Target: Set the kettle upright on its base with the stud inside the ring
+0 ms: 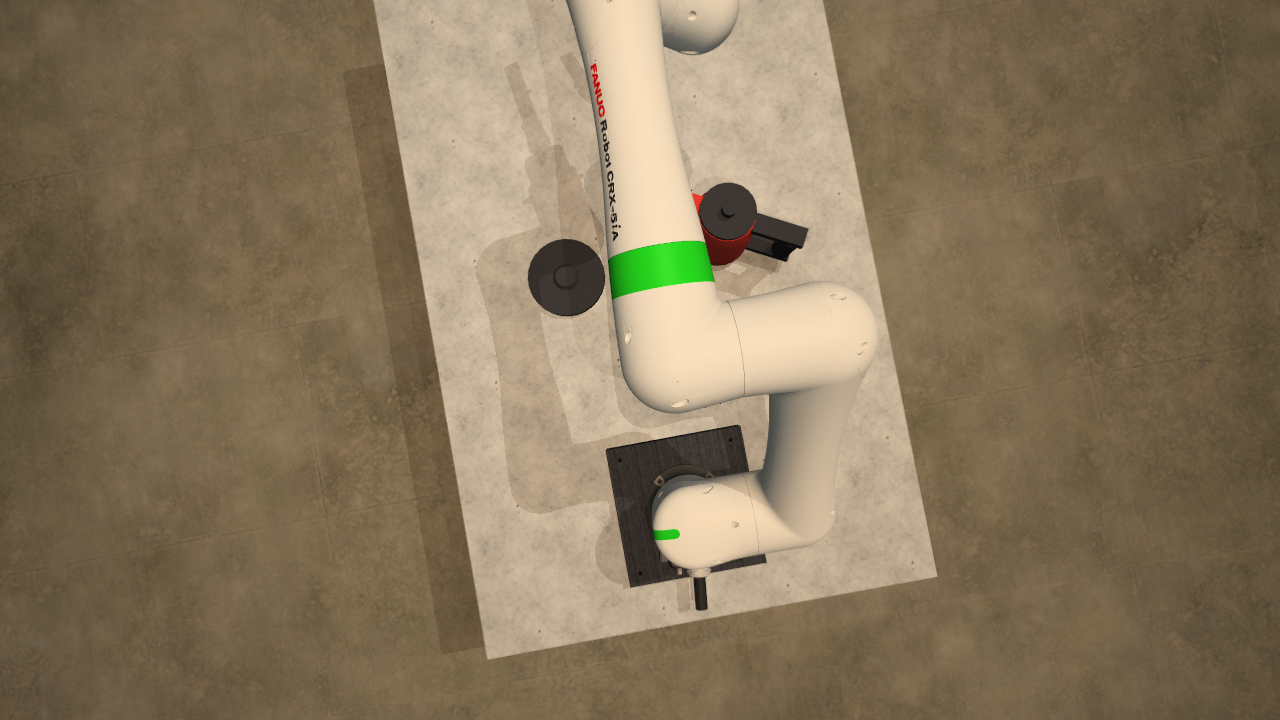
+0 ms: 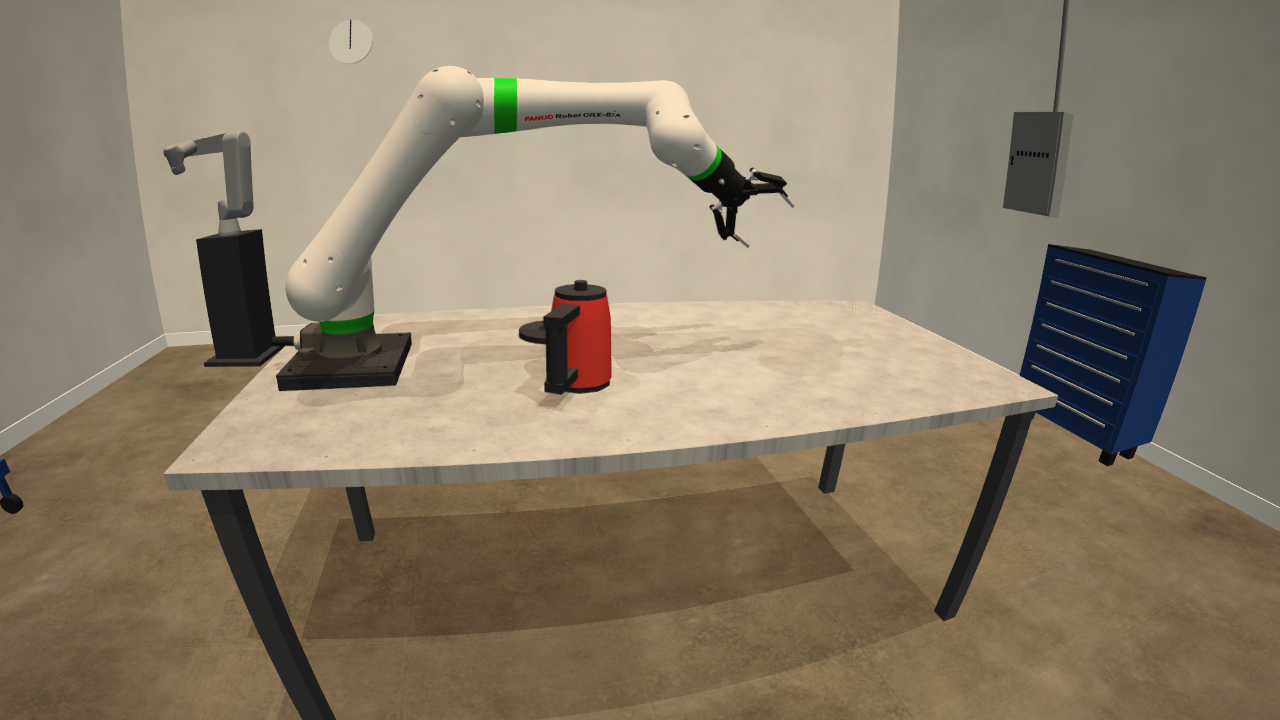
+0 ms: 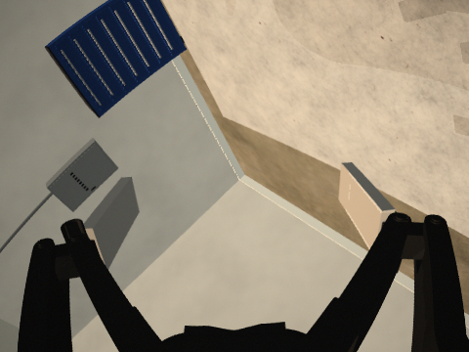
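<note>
Exterior view: red cylindrical kettle (image 2: pixel 588 336) stands upright on the pale stone-look table (image 2: pixel 805 394), round black base (image 1: pixel 564 277) well apart; black two-finger gripper (image 2: pixel 750 204) hangs above, fingers released, empty.

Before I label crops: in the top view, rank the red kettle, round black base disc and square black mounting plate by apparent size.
1. Square black mounting plate, partly under the arm.
2. Round black base disc.
3. Red kettle, partly hidden; standing taller, nearer the camera, so its rank against the disc is unsure.
</note>
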You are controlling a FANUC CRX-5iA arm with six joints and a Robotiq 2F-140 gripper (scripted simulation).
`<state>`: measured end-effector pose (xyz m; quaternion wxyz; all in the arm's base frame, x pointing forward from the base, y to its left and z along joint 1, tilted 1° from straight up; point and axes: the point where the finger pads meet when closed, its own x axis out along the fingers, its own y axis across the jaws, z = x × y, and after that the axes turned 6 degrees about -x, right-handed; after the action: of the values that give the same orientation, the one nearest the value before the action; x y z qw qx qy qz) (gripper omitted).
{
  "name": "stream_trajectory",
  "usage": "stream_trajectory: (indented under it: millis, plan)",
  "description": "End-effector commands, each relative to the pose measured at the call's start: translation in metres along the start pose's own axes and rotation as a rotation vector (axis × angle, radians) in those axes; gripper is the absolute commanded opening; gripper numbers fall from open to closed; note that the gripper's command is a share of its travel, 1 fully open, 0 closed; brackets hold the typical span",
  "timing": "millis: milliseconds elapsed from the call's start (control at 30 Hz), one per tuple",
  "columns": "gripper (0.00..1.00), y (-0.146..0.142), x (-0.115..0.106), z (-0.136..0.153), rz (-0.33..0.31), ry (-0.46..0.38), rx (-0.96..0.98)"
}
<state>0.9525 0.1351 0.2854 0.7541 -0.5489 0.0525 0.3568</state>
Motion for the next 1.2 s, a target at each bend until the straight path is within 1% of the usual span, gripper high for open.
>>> stream_trajectory:
  millis: [0,533,567,833,1033,1100,1167]
  plan:
    - [1.0,0.0,0.0,0.0,-0.001,0.0,0.0]
    - [1.0,0.0,0.0,0.0,-0.001,0.0,0.0]
    - [0.47,0.0,0.0,0.0,0.0,0.0,0.0]
    - [0.47,0.002,-0.003,0.006,0.01,-0.003,0.003]
    - [0.47,0.011,-0.012,0.022,0.041,-0.012,0.013]
    - [0.47,0.011,-0.012,0.022,0.041,-0.012,0.013]
    - [0.47,0.016,-0.017,0.031,0.058,-0.016,0.018]
